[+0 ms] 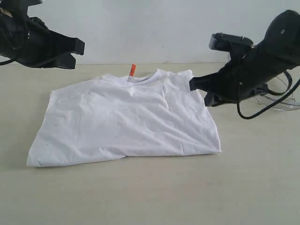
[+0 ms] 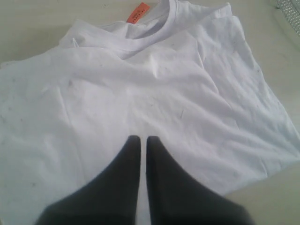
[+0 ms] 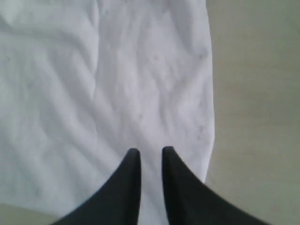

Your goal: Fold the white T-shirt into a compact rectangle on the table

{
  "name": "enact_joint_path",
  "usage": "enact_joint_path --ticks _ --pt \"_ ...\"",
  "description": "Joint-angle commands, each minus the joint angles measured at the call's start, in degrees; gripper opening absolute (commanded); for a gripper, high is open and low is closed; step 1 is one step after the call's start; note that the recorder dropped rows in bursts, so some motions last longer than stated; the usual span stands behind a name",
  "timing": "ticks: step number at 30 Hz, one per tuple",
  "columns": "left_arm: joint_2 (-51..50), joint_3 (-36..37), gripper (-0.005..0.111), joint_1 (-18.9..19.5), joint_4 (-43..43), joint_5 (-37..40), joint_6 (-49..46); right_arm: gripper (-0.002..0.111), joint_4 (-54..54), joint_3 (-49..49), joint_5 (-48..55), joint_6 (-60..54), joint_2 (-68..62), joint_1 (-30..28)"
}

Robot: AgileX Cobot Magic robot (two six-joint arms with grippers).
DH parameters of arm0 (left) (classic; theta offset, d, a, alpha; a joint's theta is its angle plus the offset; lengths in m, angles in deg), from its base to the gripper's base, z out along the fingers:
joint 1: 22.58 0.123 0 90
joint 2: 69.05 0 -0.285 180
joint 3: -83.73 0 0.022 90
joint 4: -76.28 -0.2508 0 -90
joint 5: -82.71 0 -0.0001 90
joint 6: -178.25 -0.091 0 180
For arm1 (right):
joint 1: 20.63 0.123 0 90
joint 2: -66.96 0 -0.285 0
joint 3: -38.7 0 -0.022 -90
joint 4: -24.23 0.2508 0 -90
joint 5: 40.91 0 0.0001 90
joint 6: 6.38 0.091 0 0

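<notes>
The white T-shirt (image 1: pixel 126 119) lies flat on the table (image 1: pixel 150 192), folded into a rough rectangle with its collar and orange neck tag (image 1: pixel 133 70) at the far edge. No lettering shows on the white cloth. My left gripper (image 1: pixel 78 50) hangs in the air beyond the shirt's far left corner. In the left wrist view it (image 2: pixel 143 138) is shut and holds nothing, with the shirt (image 2: pixel 140 93) and the tag (image 2: pixel 138 12) spread below it. My right gripper (image 1: pixel 192 84) hovers over the shirt's far right shoulder. In the right wrist view it (image 3: pixel 148 150) stands a narrow gap open over the shirt (image 3: pixel 117 84), with nothing between its fingers.
A round wire-mesh basket (image 1: pixel 286 91) stands on the table at the far right, behind the right arm; its rim (image 2: pixel 288 9) shows in a corner of the left wrist view. Bare beige table lies in front of the shirt and beside it (image 3: pixel 258 93).
</notes>
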Motion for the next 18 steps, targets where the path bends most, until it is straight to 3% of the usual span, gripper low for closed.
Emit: enact_joint_path --ticks 1,3,18 --pt "0.5 0.1 0.005 -0.2 1.7 -1.5 0.6 0.048 10.5 0.2 4.9 -8.4 -4.2 -3.8" --pt "0.5 0.1 0.005 -0.2 1.7 -1.2 0.6 0.058 11.4 0.2 5.4 -9.0 -4.8 -4.6" --pt "-1.3 0.2 0.005 -0.2 1.7 0.2 0.5 0.057 18.5 0.2 12.4 -17.7 -10.0 -8.2"
